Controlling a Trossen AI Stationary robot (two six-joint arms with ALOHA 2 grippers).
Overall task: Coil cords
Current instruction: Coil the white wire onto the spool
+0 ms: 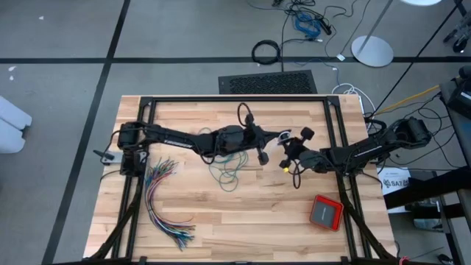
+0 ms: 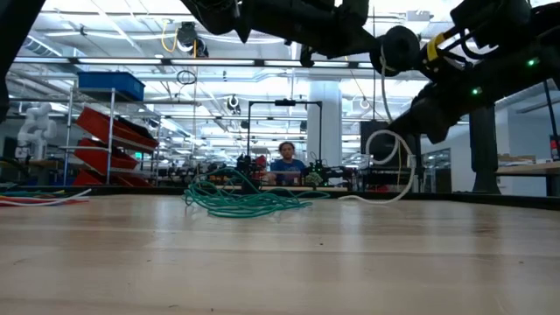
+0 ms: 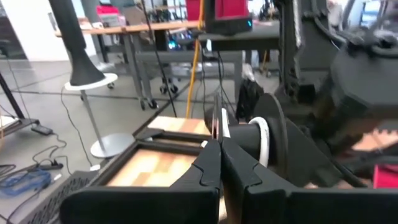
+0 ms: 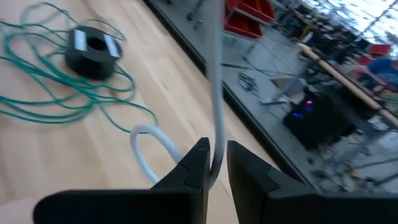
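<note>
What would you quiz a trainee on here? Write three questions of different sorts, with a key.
1. True or false: the green cord lies in a loose heap on the table, not in a neat coil.
2. What does the right pincer grip? A: the green cord. B: a white cord. C: nothing.
3. In one word, how do the fingers of the left pincer stand?

Key: 1 true; 2 B; 3 shut.
</note>
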